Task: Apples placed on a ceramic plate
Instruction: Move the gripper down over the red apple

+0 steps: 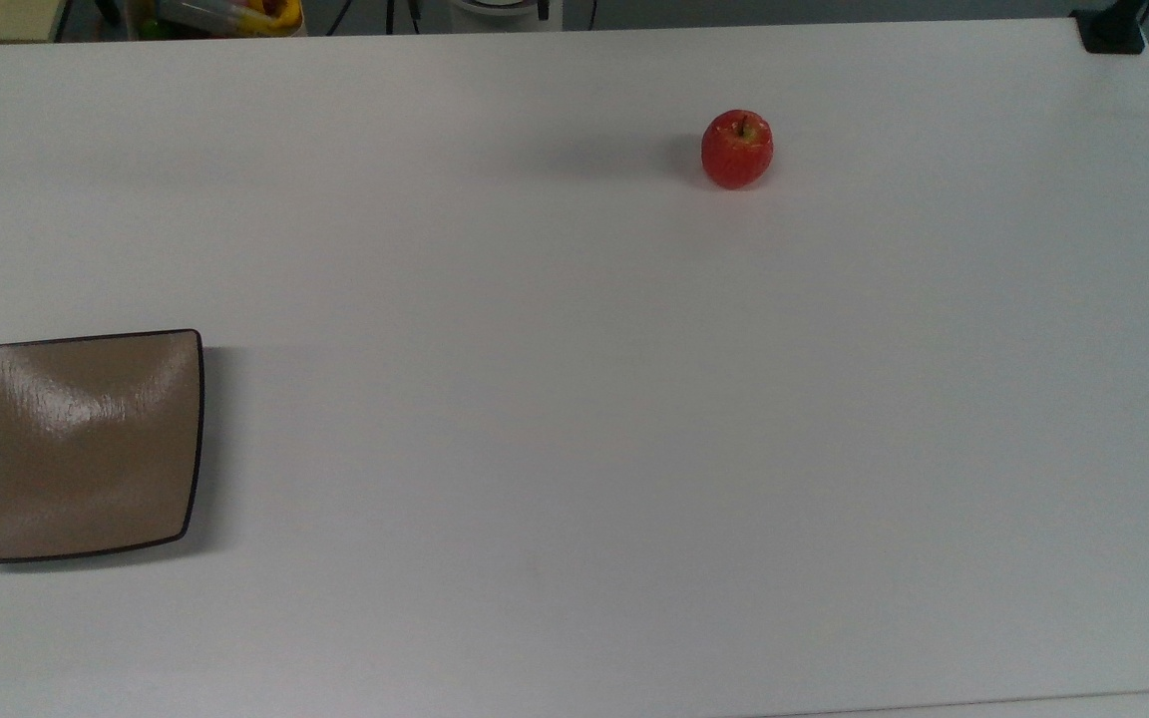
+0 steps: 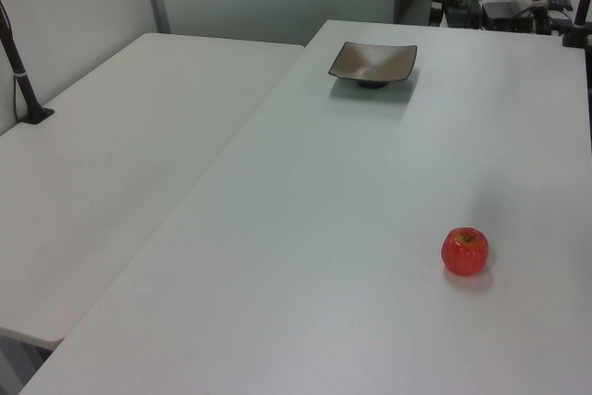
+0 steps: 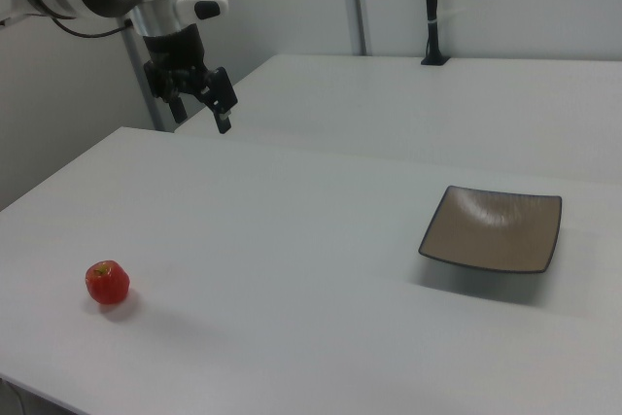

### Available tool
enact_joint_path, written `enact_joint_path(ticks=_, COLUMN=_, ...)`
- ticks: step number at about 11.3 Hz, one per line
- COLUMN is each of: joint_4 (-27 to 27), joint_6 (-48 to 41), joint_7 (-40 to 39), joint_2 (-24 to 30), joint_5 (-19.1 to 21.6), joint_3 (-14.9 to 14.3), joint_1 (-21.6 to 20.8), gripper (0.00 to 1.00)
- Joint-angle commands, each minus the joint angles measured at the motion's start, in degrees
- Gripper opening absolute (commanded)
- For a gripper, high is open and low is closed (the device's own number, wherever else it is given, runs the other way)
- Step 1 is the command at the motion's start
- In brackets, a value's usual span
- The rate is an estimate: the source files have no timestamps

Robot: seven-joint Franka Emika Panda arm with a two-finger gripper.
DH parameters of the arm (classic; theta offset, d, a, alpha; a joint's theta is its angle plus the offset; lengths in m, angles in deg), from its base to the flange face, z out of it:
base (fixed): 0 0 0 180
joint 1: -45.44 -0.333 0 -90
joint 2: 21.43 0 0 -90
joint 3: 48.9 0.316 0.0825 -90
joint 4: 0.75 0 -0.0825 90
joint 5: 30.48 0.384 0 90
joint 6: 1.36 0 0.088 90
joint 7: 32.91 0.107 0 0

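A small red apple (image 1: 737, 150) stands upright on the white table (image 1: 574, 399), stem up, toward the top view's upper right. It also shows at the left view's lower right as the apple (image 2: 464, 252) and at the right view's lower left as the apple (image 3: 107, 282). The glossy tan square ceramic plate (image 1: 76, 449) lies bare at the top view's left edge, far from the apple; plate (image 2: 373, 62), plate (image 3: 493, 228). My gripper (image 3: 202, 112) hangs open high above the table's far edge in the right view, well away from both, with nothing between its fingers.
A second white table (image 2: 111, 164) adjoins this one. A black post with a clamp (image 2: 23, 71) stands on it, post (image 3: 432, 7). Another black clamp (image 1: 1113, 30) sits at the top view's upper right corner. Clutter (image 1: 225, 15) lies beyond the far edge.
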Motion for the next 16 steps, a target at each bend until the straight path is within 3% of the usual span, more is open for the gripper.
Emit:
enact_joint_path(ticks=1, joint_4=1.7, joint_6=0.4, joint_7=-0.4, joint_2=0.7, joint_5=1.2, joint_3=-0.4, joint_1=-0.8, gripper=1.0)
enact_joint_path(ticks=7, joint_4=1.9, joint_6=0.0, joint_7=-1.1, joint_2=0.9, joint_5=0.6, joint_3=0.0, joint_1=-0.9, gripper=1.0)
enact_joint_path(ticks=10, joint_4=2.9, joint_6=-1.1, joint_7=-0.3, joint_2=2.2, joint_5=-0.2, joint_3=0.1, joint_1=-5.7, gripper=1.0)
enact_joint_path(ticks=13, joint_4=4.1, joint_6=-4.8, joint_7=3.3, joint_2=3.5, joint_5=0.1, joint_3=0.2, joint_1=-13.3, gripper=1.0)
enact_joint_path(ticks=16, joint_4=9.7, joint_6=-3.3, joint_7=7.8, joint_2=4.8, joint_5=0.5, joint_3=0.2, joint_1=-21.4, gripper=1.0)
